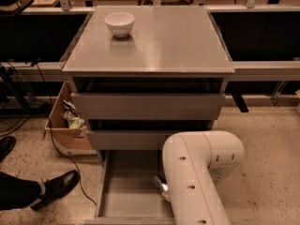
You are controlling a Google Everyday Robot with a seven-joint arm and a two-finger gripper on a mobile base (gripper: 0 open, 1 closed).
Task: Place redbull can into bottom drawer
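The bottom drawer [126,186] is pulled open at the foot of the grey cabinet, its flat grey floor showing. The redbull can [160,183], small and shiny silver, sits low over the drawer's right side at the edge of my white arm. My gripper is hidden behind the arm's large white housing [194,172], which reaches down into the drawer beside the can. The two upper drawers [147,106] are closed.
A white bowl [119,23] stands on the cabinet top at the back left. An open cardboard box [68,123] with clutter sits left of the cabinet. A person's black shoes [56,187] and a cable lie on the floor at the left.
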